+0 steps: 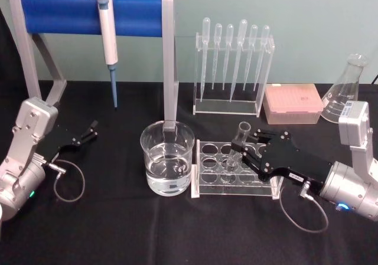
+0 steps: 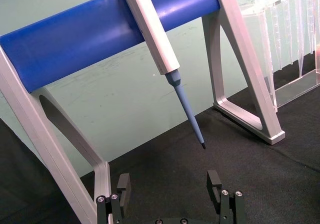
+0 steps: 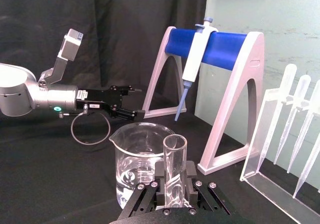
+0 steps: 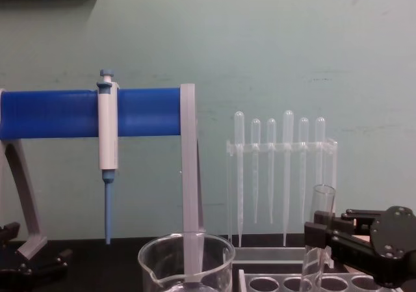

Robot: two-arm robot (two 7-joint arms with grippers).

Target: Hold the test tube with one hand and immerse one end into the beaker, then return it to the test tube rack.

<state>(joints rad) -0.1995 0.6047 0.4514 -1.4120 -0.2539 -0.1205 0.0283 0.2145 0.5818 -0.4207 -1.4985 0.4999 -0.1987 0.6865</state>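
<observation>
One tube matters here: the test tube (image 1: 236, 150) stands nearly upright in the clear rack (image 1: 207, 185), just right of the beaker (image 1: 167, 157), and the right gripper (image 1: 247, 153) has its jaws closed on the tube's mid section, seen clearly in the right wrist view where the tube (image 3: 173, 171) sits pinched between both pads with its open rim above them. Judged step: setting the tube back in the rack after dipping it in the beaker. To do it well, lower straight down along the tube's axis until the round bottom rests in the rack hole, no sideways drag or the rack tips; then open the jaws and let go, keeping the tube steady. Grip should stay firm but light, glass on flat jaws can slip. Left gripper (image 1: 84, 136) is parked on the black cloth at far left, jaws apart, near the blue pipette stand (image 1: 88, 14) with the micropipette (image 1: 108, 41) hanging on it. Hard to make out: tube bottom is lost among the rack holes, so whether it has touched down yet cannot be told; chest view cuts off beaker (image 4: 186, 263) base and rack; water level is faint.
</observation>
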